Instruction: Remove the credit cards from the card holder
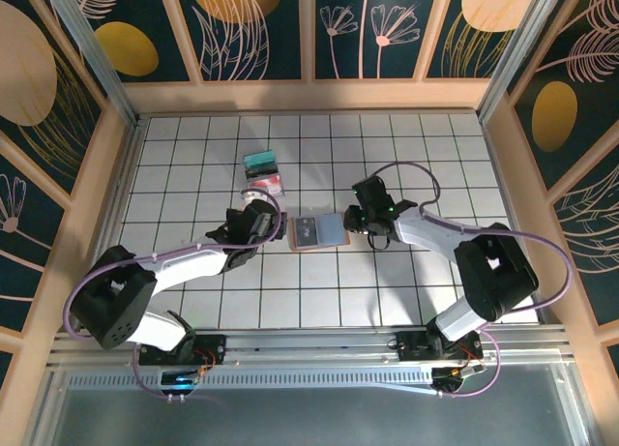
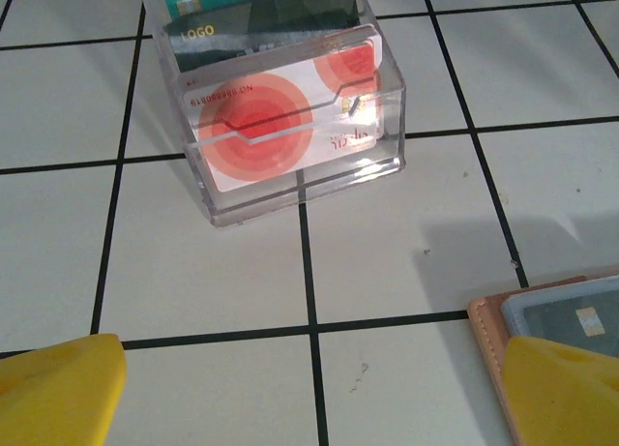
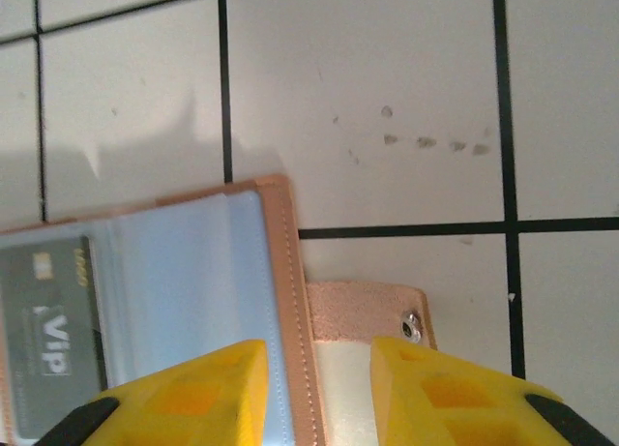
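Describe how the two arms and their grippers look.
The left arm and right arm both have white shells between bulky black joints, with a lilac cable looping along each. The left gripper and right gripper carry blocky yellow fingertips.

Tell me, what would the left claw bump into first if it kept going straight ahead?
Most likely the clear plastic box holding the red-and-white card, straight ahead of the left gripper. Depth is unclear; it might touch the table first.
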